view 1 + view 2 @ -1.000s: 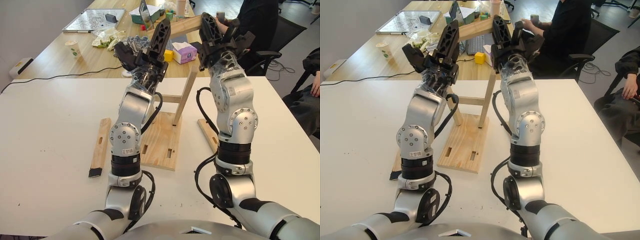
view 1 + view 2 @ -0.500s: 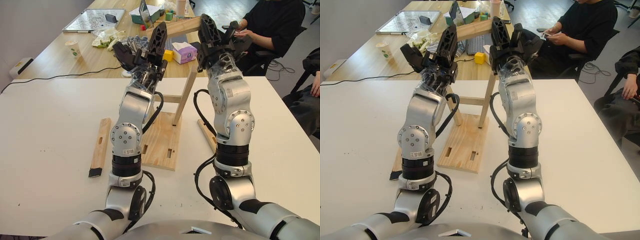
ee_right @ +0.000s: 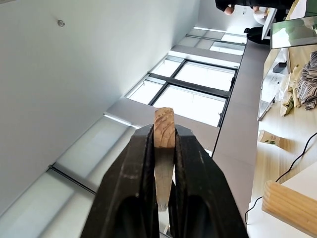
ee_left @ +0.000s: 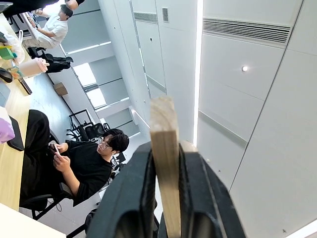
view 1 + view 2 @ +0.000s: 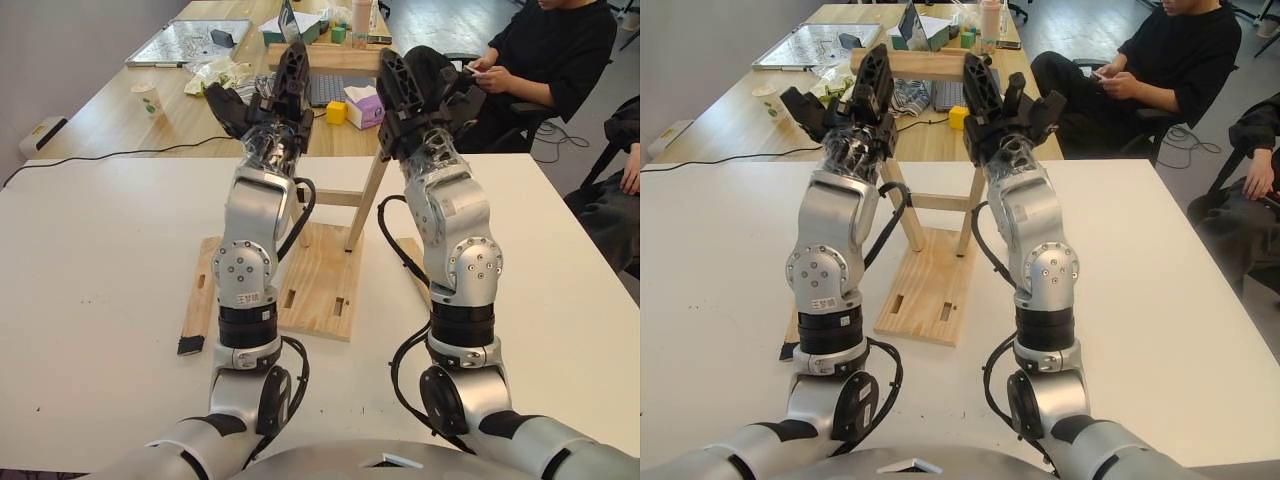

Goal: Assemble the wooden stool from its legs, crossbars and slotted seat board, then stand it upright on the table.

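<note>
A half-built leg frame stands on the slotted seat board (image 5: 322, 285) in the middle of the white table (image 5: 90, 250). Its right leg (image 5: 368, 200) and crossbar (image 5: 337, 197) show between my arms. A loose bar (image 5: 925, 64) lies level, high above the board. My left gripper (image 5: 872, 72) is shut on the bar's left end and my right gripper (image 5: 978, 80) is shut on its right end. In the wrist views the bar's edge (image 4: 166, 188) sits clamped in the left gripper (image 4: 166, 148), and another stretch (image 3: 163, 158) in the right gripper (image 3: 162, 130).
A loose slotted wooden piece (image 5: 201, 285) lies left of the board; another (image 5: 411, 262) lies to its right, partly behind my right arm. A cluttered wooden table (image 5: 120, 110) stands behind, with a cup (image 5: 146, 98) and tissue box (image 5: 366, 105). A person sits at the back right.
The loose bar, which sloped up to the right, has swung level. Both grippers, still shut on it, moved left and away from me; the right one came down.
</note>
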`<action>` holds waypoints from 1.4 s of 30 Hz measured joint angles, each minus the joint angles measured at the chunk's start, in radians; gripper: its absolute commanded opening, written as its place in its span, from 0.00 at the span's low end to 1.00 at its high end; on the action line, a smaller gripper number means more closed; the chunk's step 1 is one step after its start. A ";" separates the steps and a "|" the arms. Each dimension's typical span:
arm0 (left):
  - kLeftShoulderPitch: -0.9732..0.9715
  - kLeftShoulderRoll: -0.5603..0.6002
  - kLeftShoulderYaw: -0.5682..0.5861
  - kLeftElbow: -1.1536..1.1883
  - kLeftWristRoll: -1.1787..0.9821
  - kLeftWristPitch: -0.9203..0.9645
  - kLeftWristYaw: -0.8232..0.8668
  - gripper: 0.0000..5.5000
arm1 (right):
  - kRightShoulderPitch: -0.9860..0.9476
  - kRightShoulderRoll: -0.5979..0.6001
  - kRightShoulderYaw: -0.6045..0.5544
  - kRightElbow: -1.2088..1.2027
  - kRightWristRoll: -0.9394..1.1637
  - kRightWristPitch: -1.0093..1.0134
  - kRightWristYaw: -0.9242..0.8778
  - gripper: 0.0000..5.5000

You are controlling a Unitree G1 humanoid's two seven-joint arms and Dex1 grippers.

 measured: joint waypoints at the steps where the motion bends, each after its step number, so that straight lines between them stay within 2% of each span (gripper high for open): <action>1: -0.006 0.001 0.005 0.000 -0.008 0.001 0.000 0.08 | 0.008 0.001 0.002 -0.008 0.001 0.008 0.005 0.07; 4: -0.008 0.002 0.014 0.000 -0.018 0.003 0.000 0.07 | 0.022 -0.002 0.003 -0.018 0.001 0.033 0.020 0.07; 5: -0.008 0.002 0.016 0.000 -0.019 0.004 0.000 0.07 | 0.023 -0.002 0.003 -0.018 0.001 0.038 0.020 0.14; 6: -0.009 0.002 0.019 0.000 -0.019 0.007 0.000 0.07 | 0.024 -0.002 0.003 -0.018 -0.001 0.043 0.020 0.15; 10: -0.053 0.021 0.030 -0.001 0.033 0.029 0.003 0.07 | 0.039 -0.006 -0.006 -0.019 -0.003 0.085 0.019 0.32; 14: -0.076 0.056 0.081 0.000 0.057 0.033 0.002 0.07 | 0.054 -0.017 -0.004 -0.023 0.017 0.183 0.018 0.33; 19: -0.129 0.144 0.149 0.007 0.085 0.036 -0.040 0.07 | 0.127 -0.084 -0.035 -0.013 0.020 0.307 0.014 0.33; 22: -0.056 0.348 0.243 -0.047 0.135 0.093 -0.080 0.07 | 0.126 -0.164 -0.099 -0.014 0.021 0.341 0.066 0.33; 25: 0.179 0.606 0.371 -0.073 0.245 0.200 -0.124 0.07 | 0.094 -0.287 -0.204 0.005 -0.022 0.337 0.119 0.33; 27: 0.344 0.668 0.427 -0.076 0.291 0.258 -0.128 0.07 | 0.055 -0.416 -0.296 0.069 -0.098 0.303 0.185 0.33; 32: 0.561 0.635 0.339 -0.147 0.429 0.272 -0.200 0.07 | -0.048 -0.605 -0.396 0.275 -0.271 0.256 0.346 0.33; 42: 0.687 0.499 0.311 -0.070 0.554 0.222 -0.254 0.07 | -0.056 -0.556 -0.383 0.317 -0.386 0.263 0.427 0.33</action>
